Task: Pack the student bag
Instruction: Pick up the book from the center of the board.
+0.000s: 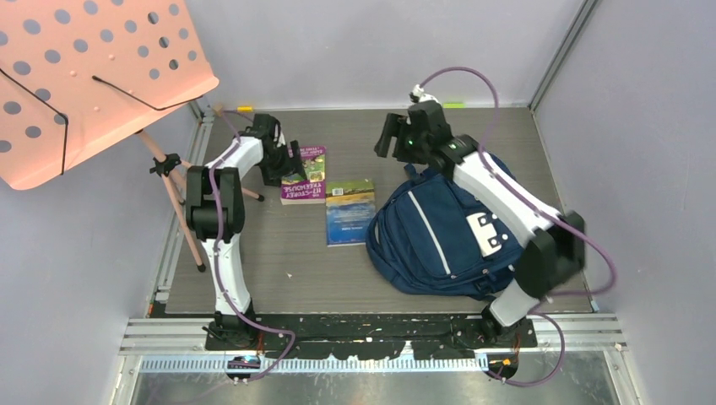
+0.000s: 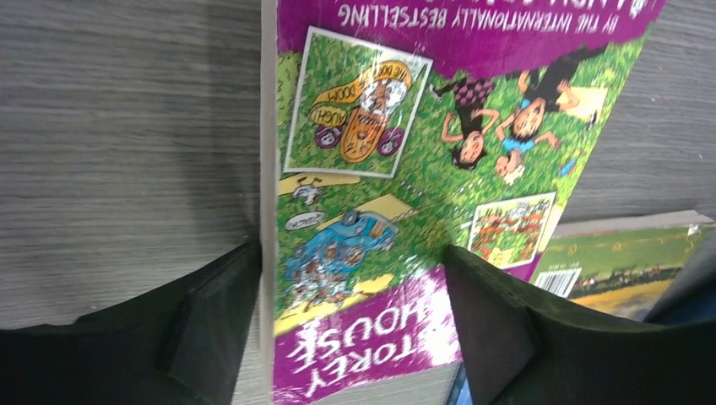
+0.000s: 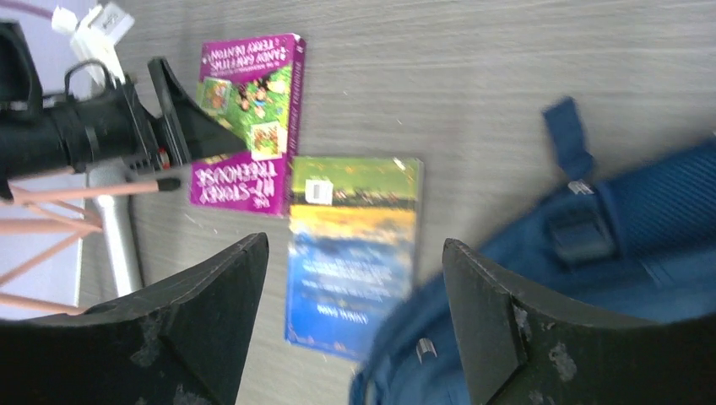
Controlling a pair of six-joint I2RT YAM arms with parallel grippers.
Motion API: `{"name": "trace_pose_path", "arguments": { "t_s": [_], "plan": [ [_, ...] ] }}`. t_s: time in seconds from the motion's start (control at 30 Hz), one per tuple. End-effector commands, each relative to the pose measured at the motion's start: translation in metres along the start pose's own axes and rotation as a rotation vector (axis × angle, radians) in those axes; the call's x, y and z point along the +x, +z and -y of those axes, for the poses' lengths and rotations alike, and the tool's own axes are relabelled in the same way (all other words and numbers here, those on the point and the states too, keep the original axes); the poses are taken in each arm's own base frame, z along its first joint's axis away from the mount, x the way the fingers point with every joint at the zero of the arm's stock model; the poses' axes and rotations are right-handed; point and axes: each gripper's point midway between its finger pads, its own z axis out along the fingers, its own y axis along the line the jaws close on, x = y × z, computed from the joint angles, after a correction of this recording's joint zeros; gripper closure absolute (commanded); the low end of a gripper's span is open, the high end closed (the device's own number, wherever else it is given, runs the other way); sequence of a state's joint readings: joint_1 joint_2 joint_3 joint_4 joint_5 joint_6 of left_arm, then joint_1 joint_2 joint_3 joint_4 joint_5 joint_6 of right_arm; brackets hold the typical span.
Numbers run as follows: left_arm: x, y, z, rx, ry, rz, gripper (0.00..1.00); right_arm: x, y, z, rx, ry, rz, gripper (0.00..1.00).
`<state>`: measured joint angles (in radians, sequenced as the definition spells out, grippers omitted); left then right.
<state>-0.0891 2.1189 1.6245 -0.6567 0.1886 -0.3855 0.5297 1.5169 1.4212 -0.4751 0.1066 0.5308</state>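
Observation:
The navy student bag (image 1: 439, 236) lies on its back at the table's right; it also shows in the right wrist view (image 3: 625, 236). A purple book (image 1: 306, 173) and a blue and green book (image 1: 350, 213) lie side by side left of it. My left gripper (image 1: 277, 160) is open, low over the purple book (image 2: 405, 169); its left finger (image 2: 211, 312) is at the book's edge and its right finger (image 2: 498, 321) is over the cover. My right gripper (image 1: 390, 139) is open and empty above the table by the bag's top end. It looks down on the second book (image 3: 355, 245).
A pink perforated music stand (image 1: 84, 76) with tripod legs (image 1: 173, 194) stands at the far left beside my left arm. Grey walls close in the table on three sides. The right arm's links hang over the bag.

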Motion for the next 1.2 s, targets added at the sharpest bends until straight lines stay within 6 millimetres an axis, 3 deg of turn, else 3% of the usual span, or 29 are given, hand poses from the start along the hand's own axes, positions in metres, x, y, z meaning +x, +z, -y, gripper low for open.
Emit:
{"name": "trace_pose_path", "arguments": {
  "t_s": [0.0, 0.03, 0.07, 0.1, 0.2, 0.33, 0.57, 0.7, 0.77, 0.8, 0.9, 1.07, 1.17],
  "plan": [
    [0.023, -0.001, 0.025, 0.155, -0.025, -0.068, 0.28, -0.036, 0.055, -0.052, -0.212, 0.075, -0.007, 0.2],
    [0.027, 0.0, 0.025, 0.162, -0.023, -0.079, 0.36, -0.031, 0.062, -0.059, -0.243, 0.071, -0.047, 0.22],
    [0.03, 0.001, 0.025, 0.166, -0.019, -0.087, 0.42, -0.016, 0.086, -0.054, -0.23, 0.073, -0.099, 0.23],
    [0.034, 0.002, 0.024, 0.167, -0.017, -0.098, 0.49, -0.023, 0.088, -0.066, -0.267, 0.067, -0.105, 0.23],
    [0.041, 0.003, 0.025, 0.181, -0.019, -0.122, 0.74, -0.011, 0.127, -0.071, -0.289, 0.063, -0.169, 0.25],
    [0.042, -0.007, 0.034, 0.232, -0.017, -0.104, 1.0, 0.012, 0.16, -0.071, -0.317, 0.038, -0.246, 0.25],
    [0.037, -0.037, 0.057, 0.359, 0.001, -0.006, 1.0, 0.046, 0.188, -0.073, -0.421, 0.045, -0.369, 0.25],
    [0.029, -0.067, 0.077, 0.464, -0.027, 0.087, 1.0, 0.051, 0.188, -0.071, -0.456, 0.077, -0.401, 0.24],
    [0.024, -0.084, 0.085, 0.506, -0.034, 0.135, 1.0, 0.047, 0.183, -0.071, -0.5, 0.123, -0.406, 0.25],
    [0.022, -0.092, 0.088, 0.516, -0.04, 0.151, 1.0, 0.04, 0.175, -0.081, -0.574, 0.15, -0.407, 0.25],
    [0.021, -0.122, 0.098, 0.561, -0.037, 0.181, 1.0, 0.013, 0.134, -0.096, -0.74, 0.158, -0.356, 0.26],
    [0.019, -0.175, 0.118, 0.684, -0.034, 0.293, 1.0, -0.028, 0.079, -0.091, -0.761, 0.174, -0.257, 0.25],
    [0.014, -0.203, 0.128, 0.749, -0.03, 0.367, 1.0, -0.036, 0.056, -0.095, -0.799, 0.199, -0.243, 0.25]
  ]
}}
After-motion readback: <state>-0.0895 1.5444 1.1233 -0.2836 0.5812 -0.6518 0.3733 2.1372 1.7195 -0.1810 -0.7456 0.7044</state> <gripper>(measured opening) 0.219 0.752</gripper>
